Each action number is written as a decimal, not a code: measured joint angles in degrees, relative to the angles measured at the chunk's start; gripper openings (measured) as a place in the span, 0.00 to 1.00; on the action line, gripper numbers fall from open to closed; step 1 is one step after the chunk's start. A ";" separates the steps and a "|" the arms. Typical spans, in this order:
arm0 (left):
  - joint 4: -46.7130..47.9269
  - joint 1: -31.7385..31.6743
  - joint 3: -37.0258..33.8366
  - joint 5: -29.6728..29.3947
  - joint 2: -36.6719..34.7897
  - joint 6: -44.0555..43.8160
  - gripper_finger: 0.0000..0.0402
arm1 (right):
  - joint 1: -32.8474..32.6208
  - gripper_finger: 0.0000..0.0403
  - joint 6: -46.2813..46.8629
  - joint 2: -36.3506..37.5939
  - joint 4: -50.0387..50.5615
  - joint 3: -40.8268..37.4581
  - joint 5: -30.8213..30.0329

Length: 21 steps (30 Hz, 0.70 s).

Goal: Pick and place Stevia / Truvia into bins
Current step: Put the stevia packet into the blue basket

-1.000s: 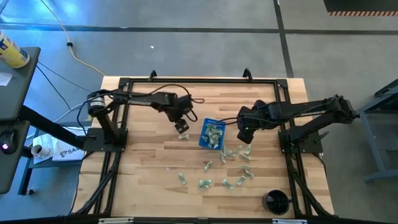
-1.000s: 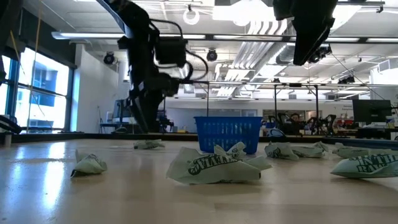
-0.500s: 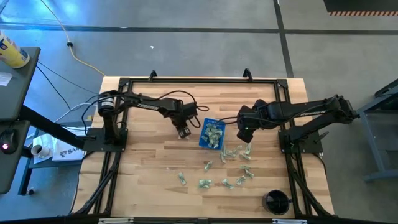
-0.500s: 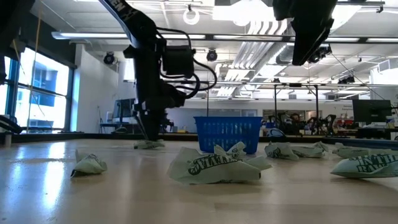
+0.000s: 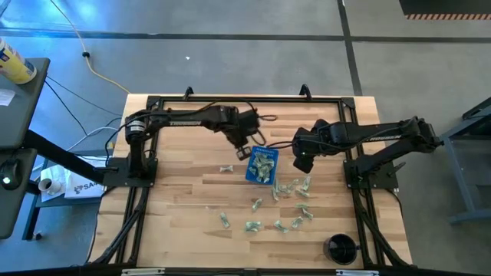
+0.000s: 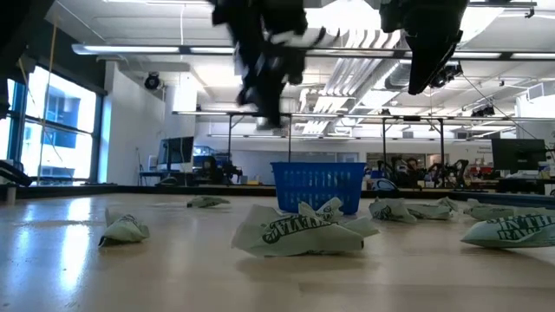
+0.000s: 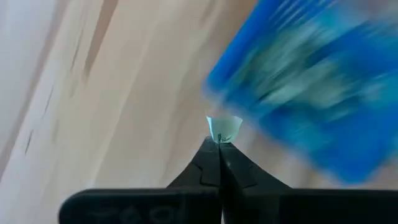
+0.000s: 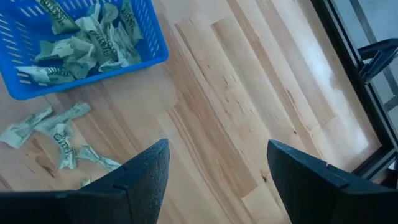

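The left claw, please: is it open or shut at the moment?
Shut. In the left wrist view the left claw has its fingers pressed together, pinching a sachet at their tips, near the blue bin.

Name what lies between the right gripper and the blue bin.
In the high view, only bare wooden tabletop separates the right gripper from the blue bin.

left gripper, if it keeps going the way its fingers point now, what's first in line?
Probably the blue bin. The left gripper, shut on a sachet, points at the bin's near edge, with bare table beside it. Depth is unclear, but the high view puts it at the bin's rim.
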State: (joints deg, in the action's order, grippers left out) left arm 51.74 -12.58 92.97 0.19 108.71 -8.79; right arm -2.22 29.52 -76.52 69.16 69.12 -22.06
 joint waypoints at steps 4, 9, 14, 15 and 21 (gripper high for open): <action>-6.24 2.50 4.63 5.55 -0.22 1.07 0.06 | -0.03 0.64 -0.68 0.00 0.23 0.00 -0.04; -14.64 4.50 1.28 7.73 0.43 -1.45 0.08 | -0.09 0.64 -1.89 -0.01 1.48 0.00 0.35; -19.82 5.43 -2.64 7.85 2.85 -3.14 0.27 | -0.07 0.64 -3.29 0.01 2.08 0.00 0.58; -19.24 5.51 -2.69 7.83 3.09 -3.79 0.32 | -0.07 0.64 -3.64 0.03 2.08 0.00 0.70; -6.59 5.55 -2.73 8.00 -0.20 -4.54 0.57 | -0.07 0.64 -4.07 1.11 3.04 0.00 1.28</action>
State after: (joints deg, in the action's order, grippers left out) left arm 45.15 -7.03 90.24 8.19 108.51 -13.33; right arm -2.28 25.45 -75.41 72.20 69.12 -20.78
